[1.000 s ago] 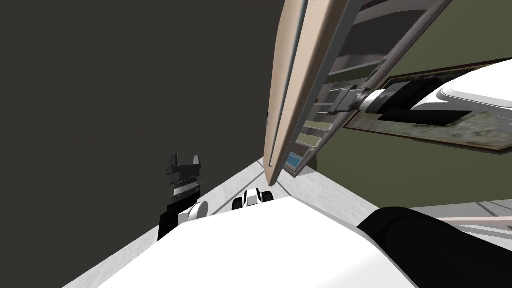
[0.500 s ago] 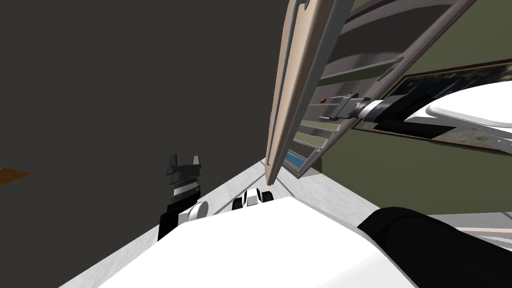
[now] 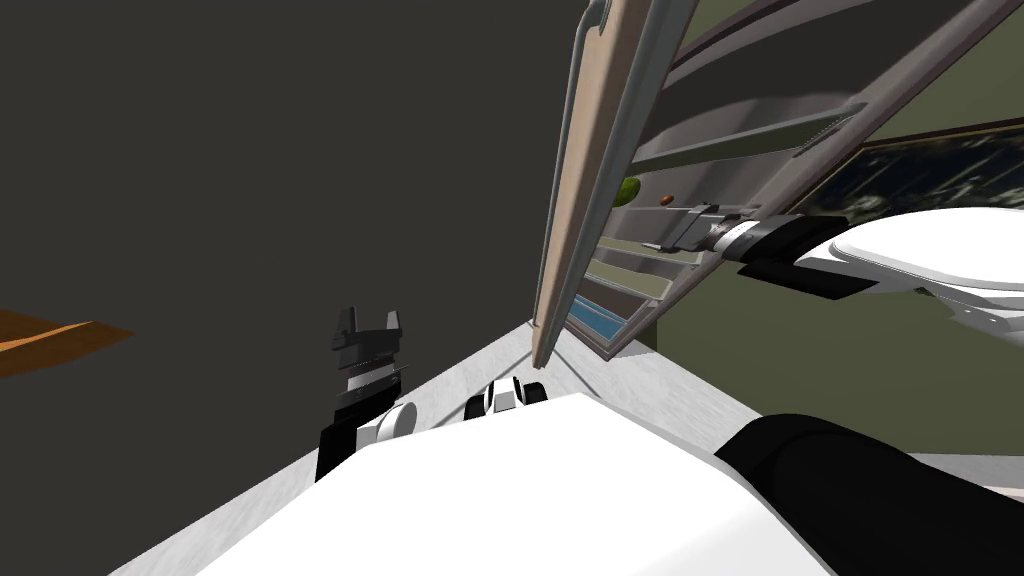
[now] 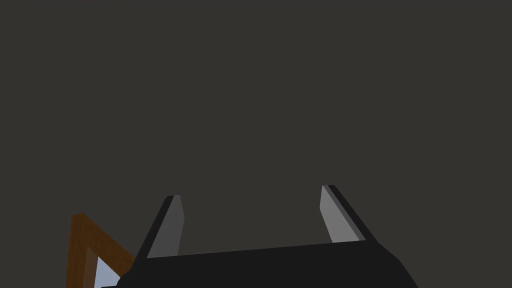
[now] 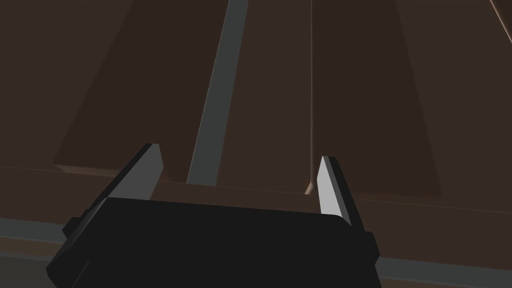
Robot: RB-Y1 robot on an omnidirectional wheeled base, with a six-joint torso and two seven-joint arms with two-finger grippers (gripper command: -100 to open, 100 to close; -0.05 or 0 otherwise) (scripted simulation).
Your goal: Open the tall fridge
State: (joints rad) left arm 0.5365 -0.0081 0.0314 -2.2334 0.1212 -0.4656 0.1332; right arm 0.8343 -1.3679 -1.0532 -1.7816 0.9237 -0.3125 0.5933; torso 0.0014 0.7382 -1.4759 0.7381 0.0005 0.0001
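Step in hand, as judged: swinging the door [image 3: 605,150] wider from its inner side. The right gripper [image 3: 662,236] reaches in between door and shelves [image 3: 740,150], fingers apart and clamped on nothing. It faces a dark brown surface [image 5: 350,100] crossed by a grey strip [image 5: 215,100], probably the door's inner face. To do this well, push flat and follow the door's arc, keeping the wrist clear of the shelf fronts. The left gripper [image 3: 367,325] hangs low by the dark wall [image 3: 250,150], fingers apart [image 4: 250,192]. The fridge [image 3: 760,90] stands ahead to the right against an olive wall [image 3: 800,350]. Its door is beige, nearly edge-on, with a grey handle [image 3: 578,110].
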